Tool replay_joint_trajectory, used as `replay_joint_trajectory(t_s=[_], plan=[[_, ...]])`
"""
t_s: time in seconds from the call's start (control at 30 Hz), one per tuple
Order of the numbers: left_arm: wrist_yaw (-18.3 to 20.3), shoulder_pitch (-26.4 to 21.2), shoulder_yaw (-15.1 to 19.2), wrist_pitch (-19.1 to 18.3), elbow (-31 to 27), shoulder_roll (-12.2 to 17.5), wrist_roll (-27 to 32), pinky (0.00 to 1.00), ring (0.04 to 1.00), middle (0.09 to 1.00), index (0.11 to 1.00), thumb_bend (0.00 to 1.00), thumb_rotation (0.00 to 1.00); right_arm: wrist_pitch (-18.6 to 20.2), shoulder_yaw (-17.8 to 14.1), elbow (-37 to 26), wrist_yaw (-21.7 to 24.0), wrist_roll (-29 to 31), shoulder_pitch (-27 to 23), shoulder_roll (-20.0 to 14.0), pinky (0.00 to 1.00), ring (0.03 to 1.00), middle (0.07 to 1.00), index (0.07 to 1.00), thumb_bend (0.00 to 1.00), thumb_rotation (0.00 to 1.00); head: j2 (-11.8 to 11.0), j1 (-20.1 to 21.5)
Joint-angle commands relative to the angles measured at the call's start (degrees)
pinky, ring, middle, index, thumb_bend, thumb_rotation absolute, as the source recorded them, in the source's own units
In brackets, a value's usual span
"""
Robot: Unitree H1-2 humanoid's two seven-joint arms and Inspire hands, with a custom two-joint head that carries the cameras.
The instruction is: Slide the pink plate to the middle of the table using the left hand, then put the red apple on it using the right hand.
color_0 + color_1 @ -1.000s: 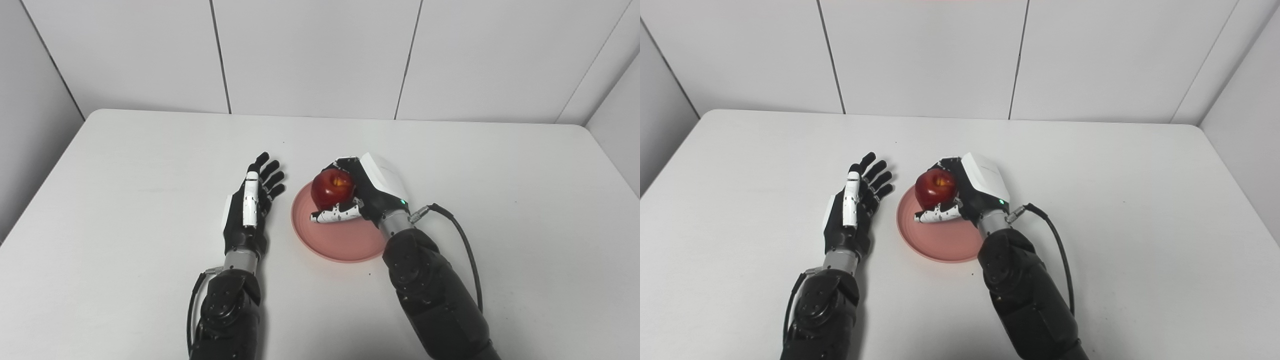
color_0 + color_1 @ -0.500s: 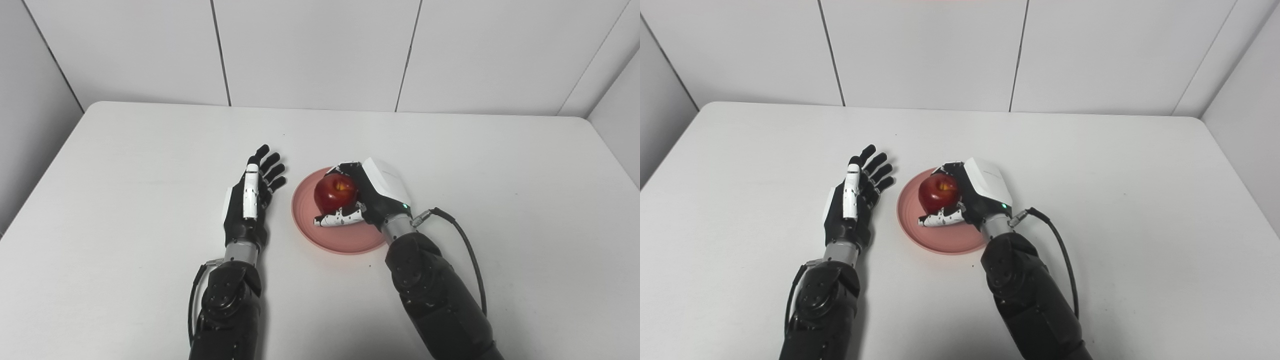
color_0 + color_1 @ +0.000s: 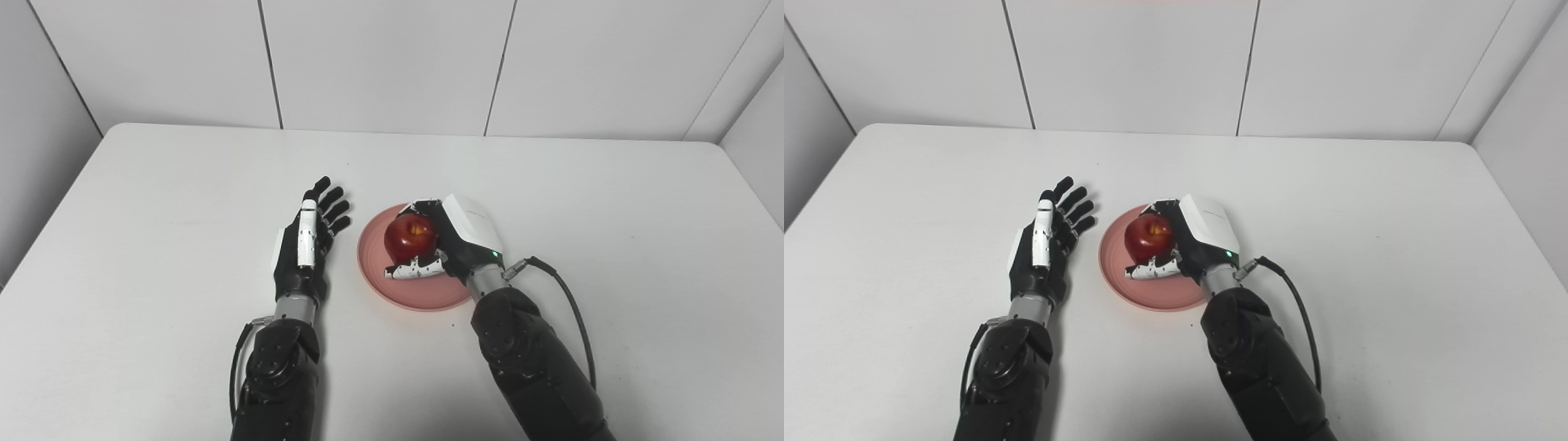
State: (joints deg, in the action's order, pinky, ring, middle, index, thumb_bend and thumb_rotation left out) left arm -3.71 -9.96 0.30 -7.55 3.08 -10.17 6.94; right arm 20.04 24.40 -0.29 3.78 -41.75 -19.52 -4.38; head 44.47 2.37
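Left eye view shows the red apple [image 3: 410, 237] over the pink plate [image 3: 407, 293], which lies near the middle of the white table [image 3: 153, 202], a little toward the near edge. From where I stand I cannot tell whether the apple already rests on the plate or is held just above it. The right hand [image 3: 450, 242] is wrapped around the apple, its fingers curled over the far side and its thumb lying below it across the plate. The left hand [image 3: 306, 248] lies just beside the plate's left rim, apart from it, fingers spread and straight, grasping nothing. A black cable [image 3: 572, 312] loops off the right wrist toward the right edge. The right eye view gives much the same scene, though there more bare table shows along the right edge [image 3: 1488, 245].
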Motion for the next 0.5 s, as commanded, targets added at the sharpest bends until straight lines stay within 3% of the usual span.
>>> replay_joint_trajectory(t_s=[0.0, 0.13, 0.43, 0.47], plan=[[-0.57, -0.58, -0.06, -0.4, -0.43, -0.53, -0.54, 0.83, 0.845, 0.862, 0.857, 0.4, 1.0, -2.19, 0.07, -0.26, -0.94, -0.35, -0.94, 0.09, 0.26, 0.352, 0.426, 0.527, 0.52, 0.0, 0.1, 0.02], [-0.49, -0.55, -0.08, -0.48, -0.45, -0.53, -0.47, 0.83, 0.845, 0.863, 0.858, 0.4, 1.0, -1.91, 0.06, -0.4, -0.63, -0.38, -0.92, 0.13, 0.26, 0.351, 0.426, 0.528, 0.52, 0.0, 0.12, 0.06], [-0.42, -0.48, -0.06, -0.37, -0.42, -0.52, -0.4, 0.83, 0.844, 0.861, 0.856, 0.4, 1.0, -1.69, -0.11, -0.72, -1.02, -0.55, -0.66, 0.38, 0.34, 0.45, 0.47, 0.516, 0.53, 0.01, 0.16, 0.25], [-0.41, -0.47, -0.07, -0.32, -0.43, -0.51, -0.41, 0.83, 0.845, 0.862, 0.857, 0.4, 1.0, -1.61, -0.05, -0.83, -0.96, -0.64, -0.68, 0.35, 0.37, 0.486, 0.548, 0.502, 0.52, 0.09, 0.16, 0.28]])
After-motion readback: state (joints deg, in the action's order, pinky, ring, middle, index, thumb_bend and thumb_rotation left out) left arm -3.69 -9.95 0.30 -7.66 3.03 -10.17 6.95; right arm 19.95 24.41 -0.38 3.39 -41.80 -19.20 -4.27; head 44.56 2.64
